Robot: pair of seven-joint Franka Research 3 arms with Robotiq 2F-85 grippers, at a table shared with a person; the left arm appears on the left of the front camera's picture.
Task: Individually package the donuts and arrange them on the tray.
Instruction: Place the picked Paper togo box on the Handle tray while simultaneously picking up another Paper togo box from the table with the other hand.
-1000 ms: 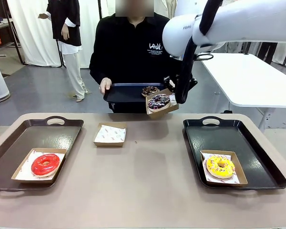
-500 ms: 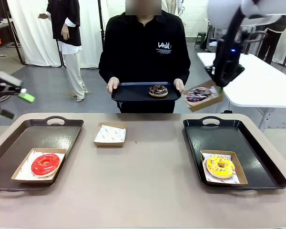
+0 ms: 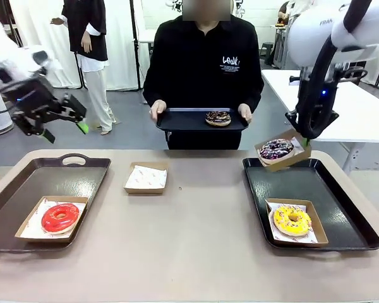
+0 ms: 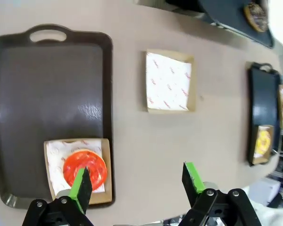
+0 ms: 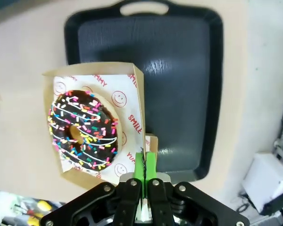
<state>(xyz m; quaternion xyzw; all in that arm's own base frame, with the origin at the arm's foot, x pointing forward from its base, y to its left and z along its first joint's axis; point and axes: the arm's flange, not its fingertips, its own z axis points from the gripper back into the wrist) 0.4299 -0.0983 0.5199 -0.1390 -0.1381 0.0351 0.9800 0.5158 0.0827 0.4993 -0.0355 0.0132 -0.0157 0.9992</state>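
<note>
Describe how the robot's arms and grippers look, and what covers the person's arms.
The left arm and right arm have rounded white shells; the right one carries dark lettering, a black cable and a blue light near its wrist. The left gripper and right gripper are black with green pads. The person's sleeves are long and black.

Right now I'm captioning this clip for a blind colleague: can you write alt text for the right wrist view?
The right gripper pinches the rim of a paper-lined cardboard box holding a dark sprinkled donut, held above a black tray on a tan table.
</note>
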